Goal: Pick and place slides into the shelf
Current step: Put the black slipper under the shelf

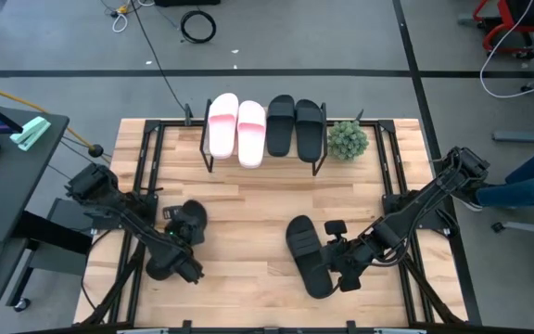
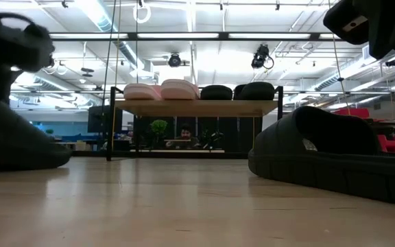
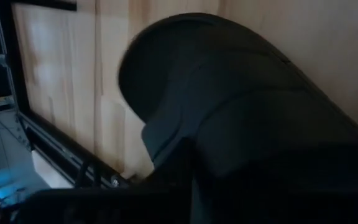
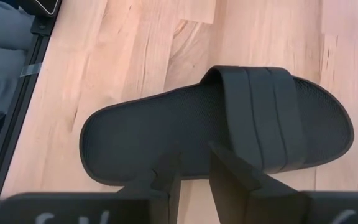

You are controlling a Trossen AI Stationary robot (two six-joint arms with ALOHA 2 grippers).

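Note:
Two pale pink slides (image 1: 237,128) and two black slides (image 1: 295,125) rest sole-down side by side on the shelf (image 2: 197,108) at the table's far edge. A third black slide (image 4: 216,124) lies flat on the table, near right (image 1: 306,255). My right gripper (image 4: 194,174) hovers open above this slide's long side edge; the low view shows the gripper (image 2: 372,24) well above the slide (image 2: 334,154). A fourth black slide (image 3: 241,93) lies near left on the table (image 1: 167,264), close under my left gripper (image 1: 179,243).
A small green plant (image 1: 348,139) stands just right of the shelf. Black metal frames (image 1: 142,186) run along the table's left and right sides. Bare wood (image 1: 248,209) lies between the two arms. A person's legs (image 1: 527,186) show beyond the right edge.

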